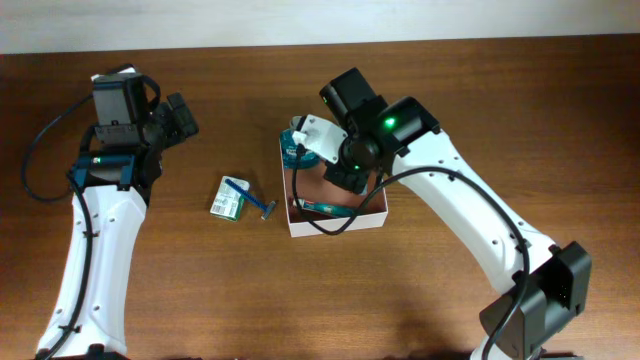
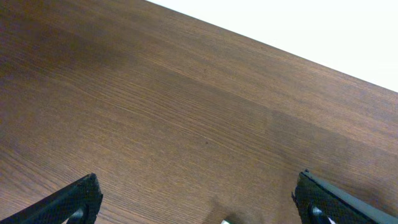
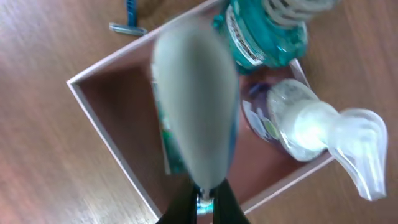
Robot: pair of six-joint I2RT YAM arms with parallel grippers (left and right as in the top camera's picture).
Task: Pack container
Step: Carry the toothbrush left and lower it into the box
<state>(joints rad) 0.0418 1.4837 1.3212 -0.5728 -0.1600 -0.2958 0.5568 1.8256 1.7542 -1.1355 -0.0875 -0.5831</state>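
Observation:
The container (image 1: 378,216), a shallow white-walled box with a reddish-brown inside, sits mid-table and also shows in the right wrist view (image 3: 104,144). In it are a teal bottle (image 1: 297,149) (image 3: 267,37), a clear pump bottle with a white pump (image 1: 318,135) (image 3: 298,127) and a teal toothbrush pack (image 1: 325,208) (image 3: 165,146). My right gripper (image 1: 350,168) (image 3: 205,202) hangs over the container, shut on a grey oblong thing (image 3: 196,106) that is blurred and close to the camera. My left gripper (image 1: 180,115) (image 2: 199,199) is open and empty over bare wood at the far left.
A blue razor (image 1: 255,197) (image 3: 127,18) and a small green-white packet (image 1: 228,205) lie on the wooden table left of the container. The table's far edge meets a white wall (image 2: 323,31).

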